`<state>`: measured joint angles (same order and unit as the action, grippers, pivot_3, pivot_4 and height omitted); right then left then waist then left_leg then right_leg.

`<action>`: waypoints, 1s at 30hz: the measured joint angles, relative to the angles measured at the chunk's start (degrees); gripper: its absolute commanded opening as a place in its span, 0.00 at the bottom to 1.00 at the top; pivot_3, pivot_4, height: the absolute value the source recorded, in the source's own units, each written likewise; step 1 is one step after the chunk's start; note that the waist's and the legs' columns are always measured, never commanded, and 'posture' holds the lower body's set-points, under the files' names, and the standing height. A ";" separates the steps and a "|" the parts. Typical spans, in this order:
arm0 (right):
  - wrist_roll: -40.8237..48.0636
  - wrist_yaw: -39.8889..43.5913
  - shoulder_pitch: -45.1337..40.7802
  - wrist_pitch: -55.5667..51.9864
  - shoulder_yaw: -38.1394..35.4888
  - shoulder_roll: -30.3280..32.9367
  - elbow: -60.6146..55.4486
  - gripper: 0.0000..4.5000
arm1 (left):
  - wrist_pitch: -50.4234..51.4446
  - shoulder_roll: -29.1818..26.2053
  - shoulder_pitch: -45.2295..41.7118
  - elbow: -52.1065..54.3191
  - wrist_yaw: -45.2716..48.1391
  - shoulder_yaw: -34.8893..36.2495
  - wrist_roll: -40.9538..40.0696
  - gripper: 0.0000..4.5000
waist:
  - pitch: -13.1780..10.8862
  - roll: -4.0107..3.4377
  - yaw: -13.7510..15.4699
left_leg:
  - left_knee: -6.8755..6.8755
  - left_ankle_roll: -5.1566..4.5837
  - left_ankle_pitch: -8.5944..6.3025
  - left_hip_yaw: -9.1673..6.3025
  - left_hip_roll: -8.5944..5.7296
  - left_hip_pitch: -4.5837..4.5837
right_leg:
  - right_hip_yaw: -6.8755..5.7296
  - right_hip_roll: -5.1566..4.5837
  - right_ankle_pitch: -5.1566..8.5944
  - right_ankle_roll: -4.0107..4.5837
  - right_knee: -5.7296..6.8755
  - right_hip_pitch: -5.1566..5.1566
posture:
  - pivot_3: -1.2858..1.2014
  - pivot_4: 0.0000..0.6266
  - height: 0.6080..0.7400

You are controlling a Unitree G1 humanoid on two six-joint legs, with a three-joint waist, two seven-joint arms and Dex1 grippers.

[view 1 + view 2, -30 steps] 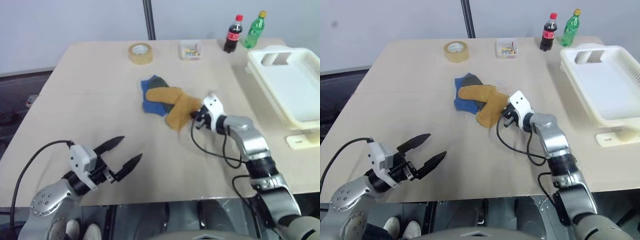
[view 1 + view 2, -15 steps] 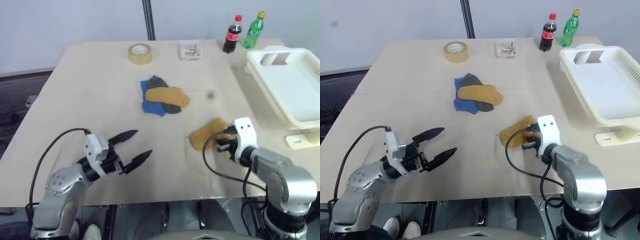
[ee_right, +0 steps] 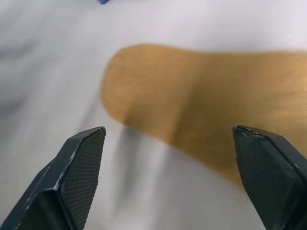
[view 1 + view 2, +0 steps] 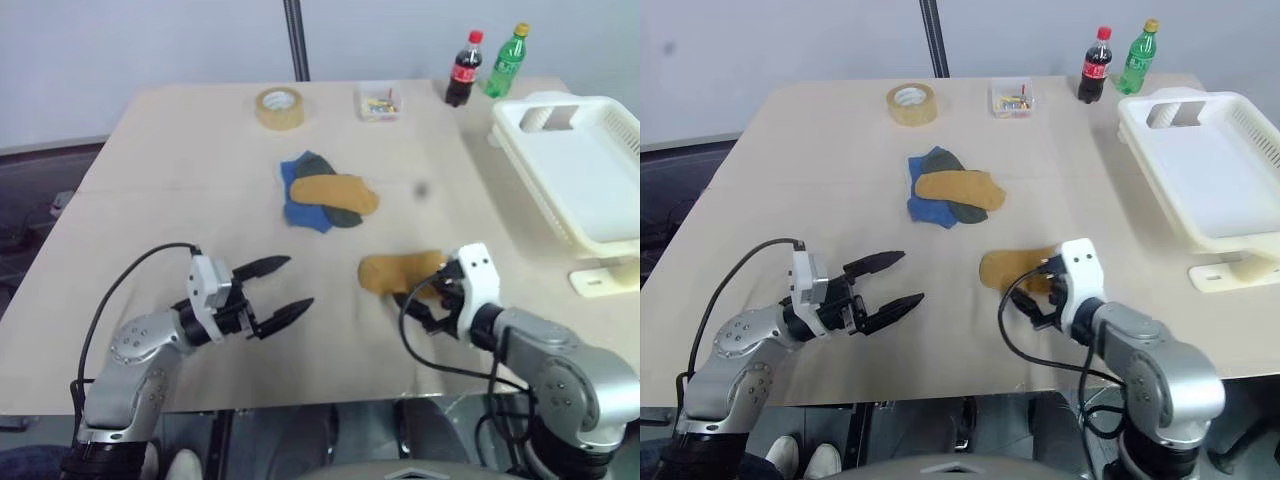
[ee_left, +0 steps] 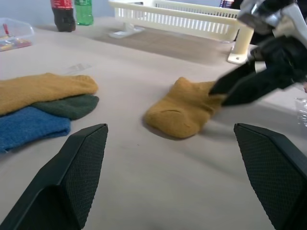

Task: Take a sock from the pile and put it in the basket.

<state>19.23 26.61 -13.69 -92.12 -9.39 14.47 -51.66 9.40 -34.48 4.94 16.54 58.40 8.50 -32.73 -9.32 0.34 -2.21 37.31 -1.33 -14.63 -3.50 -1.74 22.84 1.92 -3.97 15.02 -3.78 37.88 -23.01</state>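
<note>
sock (image 4: 398, 271) flat, right gripper (image 4: 425, 300) perhaps clear

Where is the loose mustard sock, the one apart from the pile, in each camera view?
Left eye: the sock lies on the table, near edge, below the pile.
Right eye: the same, by the right gripper.
Left wrist: centre, with the right gripper touching it.
Right wrist: upper middle, between the open fingers.
Shared landmark: the pile.

Even bright light, soft shadows; right wrist view motion-blurred.
</note>
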 measured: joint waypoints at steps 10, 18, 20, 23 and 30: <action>-0.20 7.52 -9.06 27.86 5.82 10.92 21.09 0.99 | 0.04 1.26 1.83 1.38 -3.97 1.03 0.01 1.00 | -0.01 0.06 -0.24 | 0.09 -0.02 0.00 0.06 0.03 -0.26 | 0.01 0.03 0.00 -0.02 0.01 0.28 | 0.52 0.24 0.99; -8.33 -0.65 -32.75 52.76 10.73 -4.12 69.05 0.99 | -1.32 2.42 3.86 3.19 -8.15 4.00 1.02 1.00 | -0.04 0.06 0.01 | 0.00 0.23 0.15 0.07 0.04 -0.02 | 0.09 0.09 -0.01 0.02 -0.06 0.02 | 0.52 0.24 0.99; -8.26 -0.76 -35.71 56.10 10.47 -6.45 76.20 0.94 | -1.43 2.54 4.63 3.25 -8.82 4.57 1.10 1.00 | -0.04 0.06 0.13 | -0.01 0.25 0.15 0.09 0.01 0.13 | 0.10 0.03 -0.01 0.02 -0.09 -0.09 | 0.52 0.24 0.99; -7.29 -1.46 -40.16 59.20 8.21 -9.62 88.80 0.74 | -1.79 2.94 6.51 4.45 -10.00 5.07 1.22 1.00 | -0.05 0.06 0.03 | -0.01 0.24 0.15 0.16 -0.02 0.20 | 0.14 -0.04 -0.01 0.02 -0.07 -0.19 | 0.52 0.24 0.99; -7.33 -2.14 -46.01 65.59 5.27 -10.89 103.70 0.02 | -2.48 3.95 9.03 7.09 -12.26 5.57 1.73 1.00 | -0.06 0.03 -0.24 | -0.06 0.07 0.05 0.14 0.03 0.10 | 0.14 0.02 -0.02 0.04 0.12 -0.23 | 0.52 0.24 0.99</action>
<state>11.90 24.47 -59.70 -26.53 -4.12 3.58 52.04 6.92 -30.53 13.97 23.63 46.15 14.07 -31.00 -9.38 0.37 -2.45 37.24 -1.26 -14.58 -3.36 -1.71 22.94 2.06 -3.94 15.00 -3.74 38.01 -23.24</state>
